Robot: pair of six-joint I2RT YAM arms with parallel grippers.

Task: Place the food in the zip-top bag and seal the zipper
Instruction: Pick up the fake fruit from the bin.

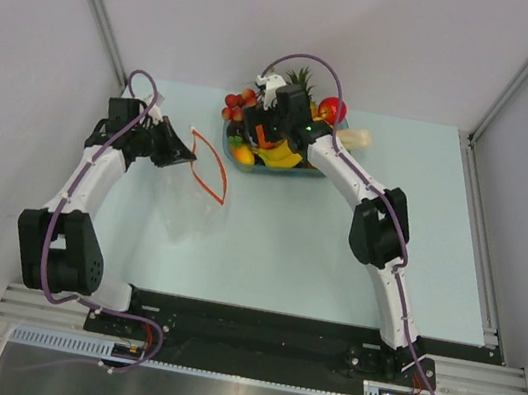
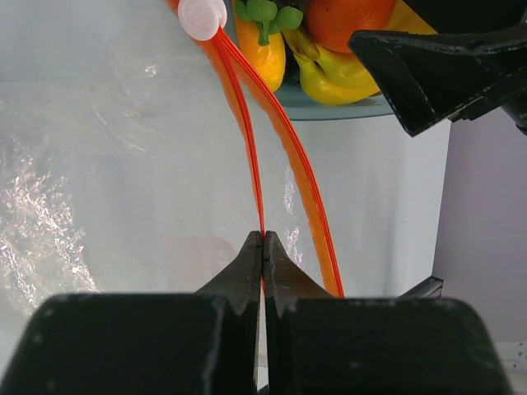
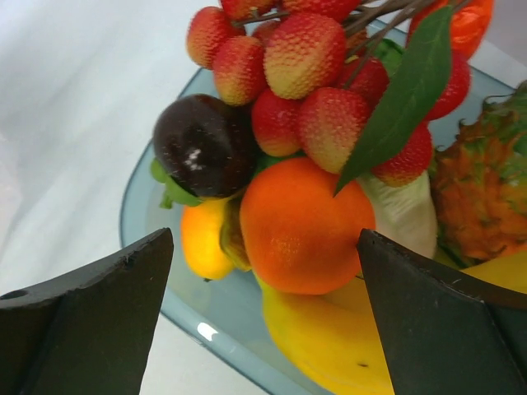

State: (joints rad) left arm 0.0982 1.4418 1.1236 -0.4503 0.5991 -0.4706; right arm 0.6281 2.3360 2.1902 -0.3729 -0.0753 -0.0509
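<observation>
The clear zip-top bag (image 1: 185, 203) lies on the table at the left, its mouth open. The red-orange zipper (image 1: 210, 174) forms a loop; both strips (image 2: 300, 173) and a white slider (image 2: 202, 16) show in the left wrist view. My left gripper (image 1: 186, 156) (image 2: 263, 240) is shut on the near zipper strip. My right gripper (image 1: 266, 133) (image 3: 265, 239) is open above the tray, its fingers either side of the round orange (image 3: 300, 226) without touching it. The yellow banana bunch (image 3: 329, 337) lies under the orange. A red apple (image 1: 331, 110) sits at the tray's far right.
The blue-tinted fruit tray (image 3: 198, 329) (image 1: 224, 142) stands at the table's back middle. It also holds a red berry cluster (image 3: 313, 74), a dark plum (image 3: 206, 144), a pineapple (image 3: 486, 189) and a small yellow-orange fruit (image 3: 204, 240). Grey walls enclose the table.
</observation>
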